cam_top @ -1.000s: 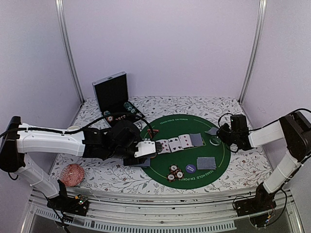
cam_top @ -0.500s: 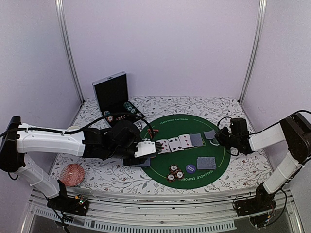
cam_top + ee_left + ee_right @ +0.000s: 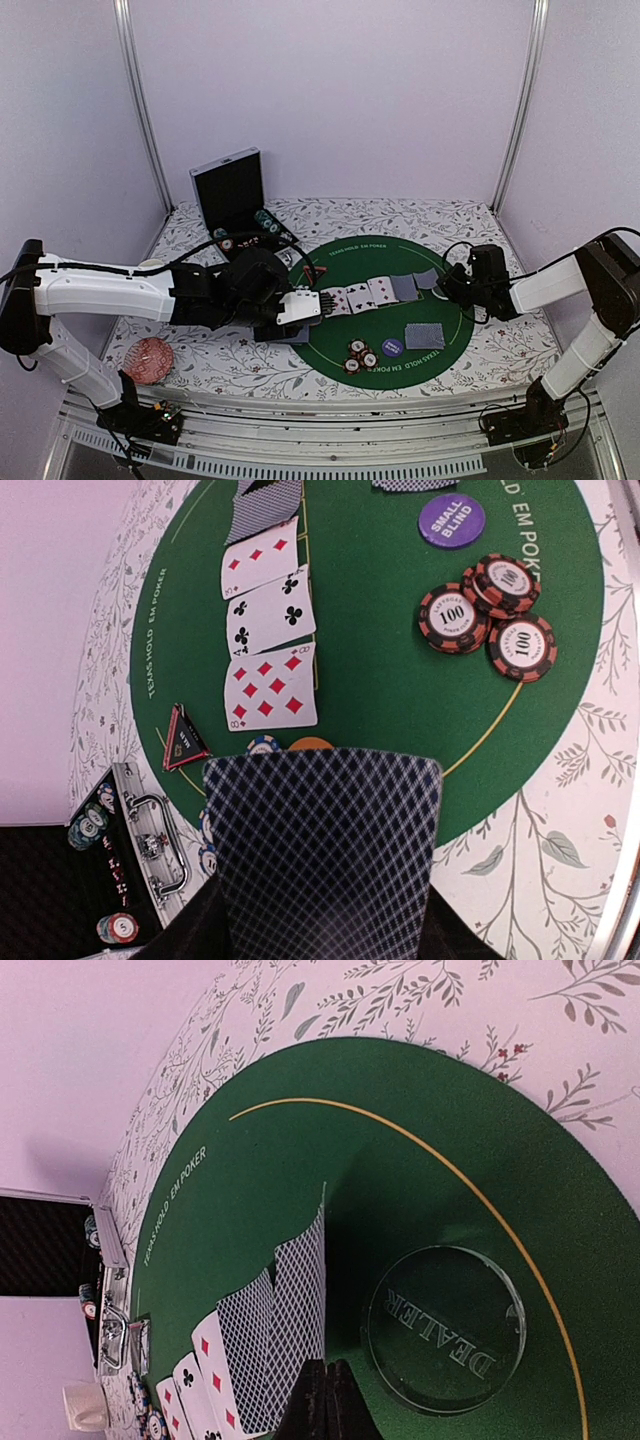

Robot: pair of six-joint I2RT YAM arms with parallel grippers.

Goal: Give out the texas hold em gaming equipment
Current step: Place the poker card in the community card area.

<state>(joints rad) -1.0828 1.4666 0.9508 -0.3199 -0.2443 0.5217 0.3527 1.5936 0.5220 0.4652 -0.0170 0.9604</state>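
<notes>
Red-and-black striped round poker chips: lay as a touching cluster of three at the near rim of the round green felt mat.
Purple round small-blind button: sat just beyond the chips, beside two face-down blue-grey paper cards.
Left gripper: hung over the mat's left edge, closed around the thick blue-grey-backed deck.
Row of three face-up paper cards: stretched across mid-mat, ended by one face-down card.
Right gripper: pressed fully together, pinching a single blue-grey-backed paper card by one edge, just beside the clear round dealer button and near the row's right end.
Black open case: stood back left, close to the mat.
Handling, judged: probably very light, thin, bendy and slick; best taken by an edge with a gentle pinch; liable to crease, droop or slide out.
Deck, judged: likely to fan or shed cards if tilted.
Change from a second before: right gripper and its card carried inward from the mat's right rim toward the row; fingers squeezed the last bit together; dealer button, plain from above before, now mostly hidden under the gripper there; left gripper and deck unmoved.
</notes>
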